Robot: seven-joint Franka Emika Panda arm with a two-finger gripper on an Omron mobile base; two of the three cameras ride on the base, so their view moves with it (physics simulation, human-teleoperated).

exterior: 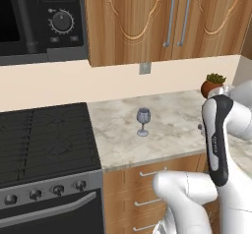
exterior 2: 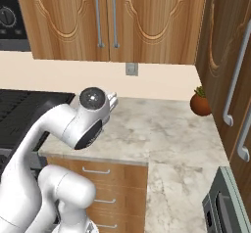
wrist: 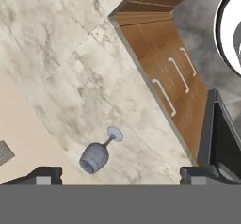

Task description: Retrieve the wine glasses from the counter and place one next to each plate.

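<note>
Standing upright on the marble surface (exterior: pixel 162 144), the wine glass (exterior: pixel 142 121) sits well back from the front edge and near the stove (exterior: pixel 44 139), with bare marble all around it. A potted plant (exterior: pixel 212 84) occupies the far corner. Seen from the hand, the jaws stand wide apart above the glass, holding nothing.

The counter (exterior: pixel 167 144) is a light beige veined marble top over wooden drawers with silver handles, adjoining a black stove (exterior: pixel 44 139) on its left. One wine glass (exterior: pixel 143 122) stands upright on it, near the middle. A potted plant (exterior: pixel 212 85) sits at the back corner, well apart from the glass.
</note>
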